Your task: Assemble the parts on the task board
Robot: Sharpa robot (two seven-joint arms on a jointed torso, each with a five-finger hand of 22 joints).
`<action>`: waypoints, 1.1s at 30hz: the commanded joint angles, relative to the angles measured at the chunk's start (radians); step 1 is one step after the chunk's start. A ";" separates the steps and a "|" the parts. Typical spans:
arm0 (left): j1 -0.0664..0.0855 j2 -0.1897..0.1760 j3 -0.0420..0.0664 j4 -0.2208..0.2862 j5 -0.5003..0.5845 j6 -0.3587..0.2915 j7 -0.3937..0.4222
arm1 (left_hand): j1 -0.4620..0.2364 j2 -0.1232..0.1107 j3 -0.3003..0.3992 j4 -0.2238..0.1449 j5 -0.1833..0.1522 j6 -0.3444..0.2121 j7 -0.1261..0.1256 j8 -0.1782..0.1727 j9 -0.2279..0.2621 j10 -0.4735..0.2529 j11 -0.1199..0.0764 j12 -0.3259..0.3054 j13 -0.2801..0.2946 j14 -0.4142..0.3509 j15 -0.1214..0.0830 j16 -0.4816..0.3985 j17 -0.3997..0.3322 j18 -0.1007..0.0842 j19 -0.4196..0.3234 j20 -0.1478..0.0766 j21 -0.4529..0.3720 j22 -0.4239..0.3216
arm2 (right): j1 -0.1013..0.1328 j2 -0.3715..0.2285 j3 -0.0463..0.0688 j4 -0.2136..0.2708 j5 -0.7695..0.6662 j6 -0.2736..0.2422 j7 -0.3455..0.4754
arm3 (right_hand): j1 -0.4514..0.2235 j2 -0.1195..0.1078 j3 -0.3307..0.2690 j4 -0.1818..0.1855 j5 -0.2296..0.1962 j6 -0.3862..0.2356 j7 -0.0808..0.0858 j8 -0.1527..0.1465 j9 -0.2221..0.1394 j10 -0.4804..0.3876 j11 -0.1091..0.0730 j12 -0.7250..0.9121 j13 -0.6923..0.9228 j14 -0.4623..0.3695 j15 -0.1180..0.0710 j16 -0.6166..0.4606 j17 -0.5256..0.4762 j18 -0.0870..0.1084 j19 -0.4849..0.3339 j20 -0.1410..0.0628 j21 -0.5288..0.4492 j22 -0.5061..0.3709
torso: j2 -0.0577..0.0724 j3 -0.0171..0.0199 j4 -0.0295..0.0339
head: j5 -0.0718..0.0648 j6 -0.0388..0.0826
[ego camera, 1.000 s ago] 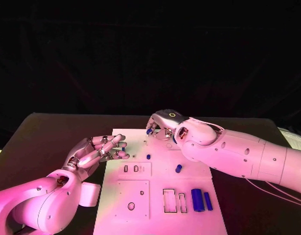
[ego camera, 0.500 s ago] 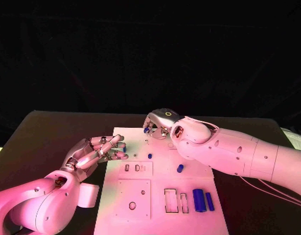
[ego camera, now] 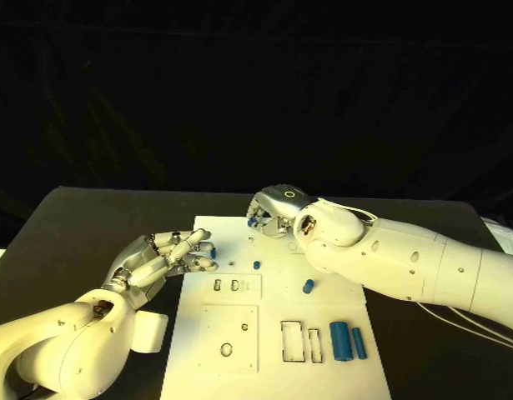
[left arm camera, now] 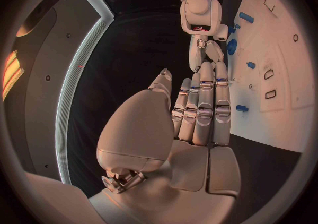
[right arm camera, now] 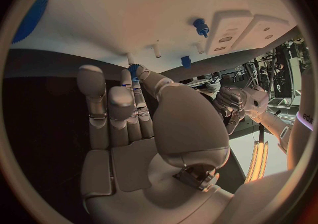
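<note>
A black table stood before a dark curtain, which hung just behind its far edge.

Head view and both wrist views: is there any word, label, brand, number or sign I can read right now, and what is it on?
Words, brands, numbers: none readable.
Small ring mark on the back of the right hand: a sign, no letters.
White task board: bare cut-outs, no print.
Blue cylindrical parts: no markings visible.
</note>
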 commanded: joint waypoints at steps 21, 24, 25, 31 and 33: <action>0.003 -0.002 0.001 0.001 0.001 0.023 0.002 | 0.009 0.001 -0.002 -0.004 -0.005 0.004 0.005 -0.008 -0.002 0.004 0.004 -0.005 0.000 0.005 0.002 0.002 0.005 0.012 0.008 0.001 0.002 -0.002 | -0.004 -0.018 -0.002 0.016 -0.030 0.020 -0.047 | -0.008 -0.032 0.000 0.021 0.001 -0.003 0.000 -0.002 0.018 -0.011 0.002 0.001 -0.002 0.022 0.005 0.019 0.009 -0.007 -0.014 0.001 0.018 0.013 | 0.004 -0.0021 0.0058 | -0.009 0.001; 0.003 -0.002 0.001 0.001 0.001 0.024 0.001 | 0.008 0.000 -0.003 -0.004 -0.005 0.003 0.005 -0.008 -0.002 0.004 0.004 -0.005 0.000 0.004 0.002 0.002 0.005 0.012 0.008 0.002 0.002 -0.002 | -0.003 -0.013 -0.002 0.009 -0.029 0.021 -0.054 | -0.021 -0.054 -0.003 0.034 0.000 -0.048 0.014 -0.007 0.007 -0.051 0.015 -0.002 -0.005 0.016 0.015 0.011 -0.005 -0.007 -0.025 0.007 0.012 0.001 | 0.003 -0.0028 0.0060 | -0.010 0.001; 0.003 -0.002 0.001 0.000 0.001 0.024 0.001 | 0.008 0.000 -0.003 -0.004 -0.005 0.003 0.005 -0.008 -0.002 0.004 0.004 -0.005 0.000 0.004 0.002 0.002 0.005 0.012 0.008 0.002 0.002 -0.002 | -0.003 -0.011 -0.002 0.006 -0.028 0.022 -0.056 | -0.027 -0.066 -0.006 0.039 -0.001 -0.081 0.020 -0.007 -0.001 -0.071 0.021 -0.002 -0.006 0.013 0.020 0.003 -0.017 -0.007 -0.031 0.010 0.005 -0.010 | 0.003 -0.0032 0.0066 | -0.011 0.001; 0.003 -0.001 0.001 0.000 0.001 0.026 -0.001 | 0.008 0.000 -0.003 -0.005 -0.005 0.003 0.005 -0.008 -0.002 0.004 0.004 -0.006 0.000 0.004 0.003 0.002 0.006 0.012 0.008 0.002 0.002 -0.002 | -0.003 -0.004 -0.002 -0.005 -0.022 0.033 -0.064 | -0.018 -0.102 -0.049 0.070 -0.001 -0.205 0.034 -0.005 -0.024 -0.198 0.043 0.002 -0.004 -0.001 0.041 -0.030 -0.067 0.003 -0.071 0.030 -0.035 -0.067 | 0.004 -0.0034 0.0079 | -0.012 0.000; 0.003 -0.001 0.001 0.000 0.001 0.026 -0.001 | 0.008 0.000 -0.004 -0.005 -0.005 0.002 0.005 -0.010 -0.002 0.003 0.004 -0.008 0.000 0.003 0.003 0.001 0.007 0.011 0.008 0.002 0.002 -0.003 | -0.003 -0.003 -0.002 -0.005 -0.021 0.032 -0.063 | -0.017 -0.101 -0.051 0.071 -0.001 -0.206 0.034 -0.004 -0.024 -0.199 0.043 0.002 -0.004 -0.001 0.041 -0.030 -0.068 0.003 -0.071 0.031 -0.035 -0.066 | 0.004 -0.0034 0.0075 | -0.011 0.000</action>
